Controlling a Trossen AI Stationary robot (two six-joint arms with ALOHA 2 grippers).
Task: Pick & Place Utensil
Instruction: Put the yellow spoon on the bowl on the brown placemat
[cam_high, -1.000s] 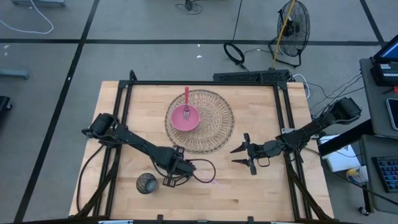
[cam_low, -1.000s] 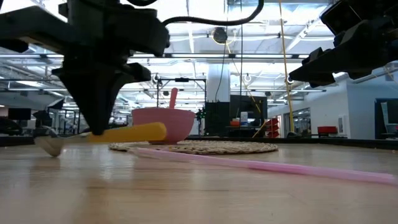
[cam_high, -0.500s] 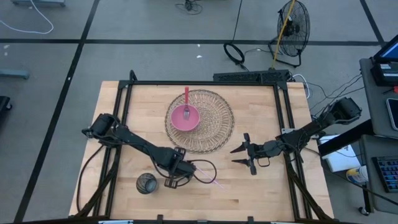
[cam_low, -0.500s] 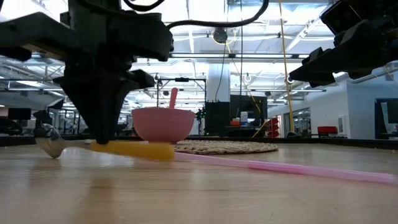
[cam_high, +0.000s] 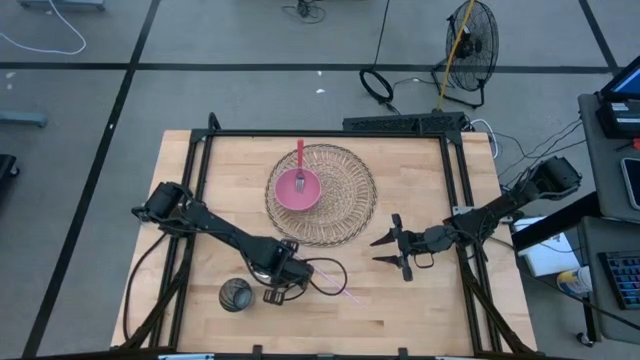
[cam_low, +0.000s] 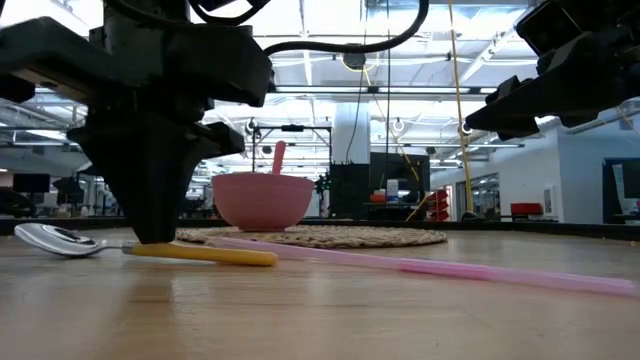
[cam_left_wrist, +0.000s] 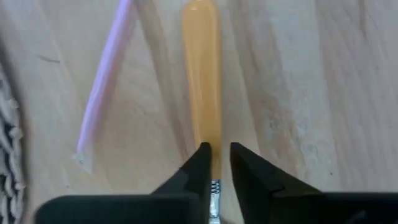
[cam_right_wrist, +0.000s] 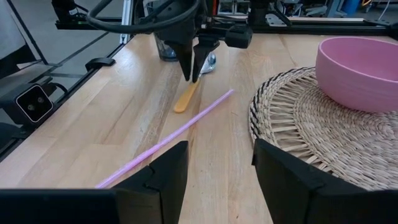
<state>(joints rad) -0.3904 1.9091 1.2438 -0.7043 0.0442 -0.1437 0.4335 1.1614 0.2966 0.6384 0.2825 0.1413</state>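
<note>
Wooden surface (cam_high: 420, 310) fills the high view, concrete floor and a fan beyond it; the left hand (cam_high: 277, 283) sits low near the front edge beside a dark cup (cam_high: 236, 295), the spoon mostly hidden under it, and the right hand (cam_high: 388, 250) waits well apart, just right of the woven mat (cam_high: 350, 205) that carries a pink bowl (cam_high: 297, 190) with a fork (cam_high: 299, 165) in it. Low view: spoon (cam_low: 150, 248) lies flat on the surface, steel bowl end to one side, yellow handle running toward a pink straw (cam_low: 420, 266); the left hand is right down over the handle, touching or almost touching the surface. Left wrist view: fingers (cam_left_wrist: 198, 168) stand a little apart, straddling the spoon where yellow handle meets the metal neck; whether the pads still press it I cannot tell, but it rests on the wood, not lifted. Right wrist view: right hand's fingers (cam_right_wrist: 168, 171) spread wide, holding nothing, looking across at the spoon and straw. Judgement: spoon looks light and stiff, smooth plastic handle probably slippery and thin, so it may pivot in a pinch; best hold is across the handle's width near mid-length, clear of the straw lying just beside it.
</note>
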